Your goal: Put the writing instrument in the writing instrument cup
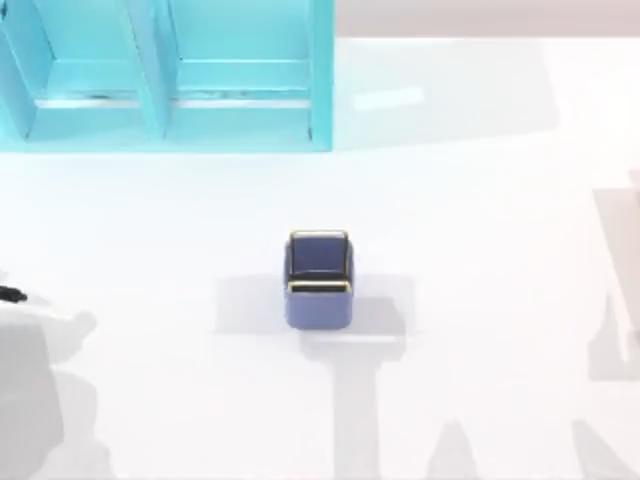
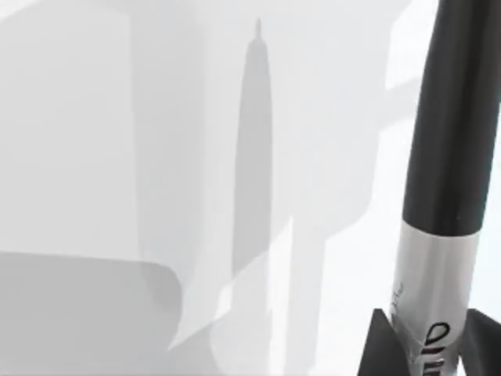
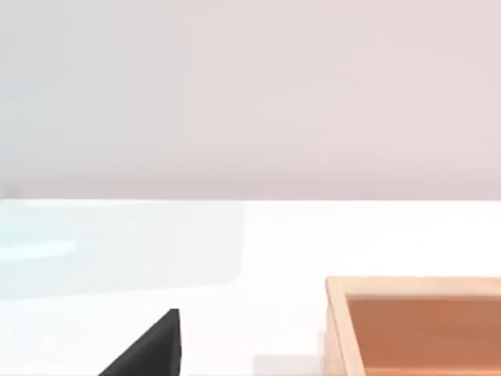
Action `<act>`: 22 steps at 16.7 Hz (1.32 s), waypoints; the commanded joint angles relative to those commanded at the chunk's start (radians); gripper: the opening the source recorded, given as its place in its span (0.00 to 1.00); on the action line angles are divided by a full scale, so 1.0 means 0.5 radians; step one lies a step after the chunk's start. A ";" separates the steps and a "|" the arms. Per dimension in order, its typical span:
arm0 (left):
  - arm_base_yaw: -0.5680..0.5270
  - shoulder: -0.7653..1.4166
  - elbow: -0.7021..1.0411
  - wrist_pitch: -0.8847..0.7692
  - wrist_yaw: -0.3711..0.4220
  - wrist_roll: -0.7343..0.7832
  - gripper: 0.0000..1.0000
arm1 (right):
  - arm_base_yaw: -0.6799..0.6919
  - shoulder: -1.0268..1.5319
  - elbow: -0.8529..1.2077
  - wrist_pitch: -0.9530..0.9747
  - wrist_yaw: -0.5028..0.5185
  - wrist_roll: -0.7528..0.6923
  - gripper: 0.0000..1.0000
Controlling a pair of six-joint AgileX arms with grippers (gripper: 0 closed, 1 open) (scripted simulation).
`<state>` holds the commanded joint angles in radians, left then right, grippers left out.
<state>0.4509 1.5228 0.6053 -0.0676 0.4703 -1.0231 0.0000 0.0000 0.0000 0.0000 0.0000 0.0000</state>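
The writing instrument [image 2: 450, 141] stands close up in the left wrist view, black end upward and silvery barrel with dark lettering below. My left gripper [image 2: 427, 348] is shut on the barrel, its dark fingers [image 2: 376, 345] on either side. The pen casts a long thin shadow on the white table. The writing instrument cup [image 1: 318, 280], square, dark blue with a gold rim, stands upright at the table's middle in the top view. A small black tip [image 1: 10, 294] pokes in at that view's left edge, far left of the cup. A dark part of my right gripper [image 3: 149, 352] shows in the right wrist view.
A large turquoise shelf unit [image 1: 165, 75] fills the back left of the table. A shallow wooden box [image 3: 415, 325] lies near my right gripper in the right wrist view. White table surface surrounds the cup on all sides.
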 joint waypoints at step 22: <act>0.357 -1.202 0.099 -1.449 0.057 0.556 0.00 | 0.000 0.000 0.000 0.000 0.000 0.000 1.00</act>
<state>0.6294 0.9220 0.6548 -0.7920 0.4988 -0.7452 0.0000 0.0000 0.0000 0.0000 0.0000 0.0000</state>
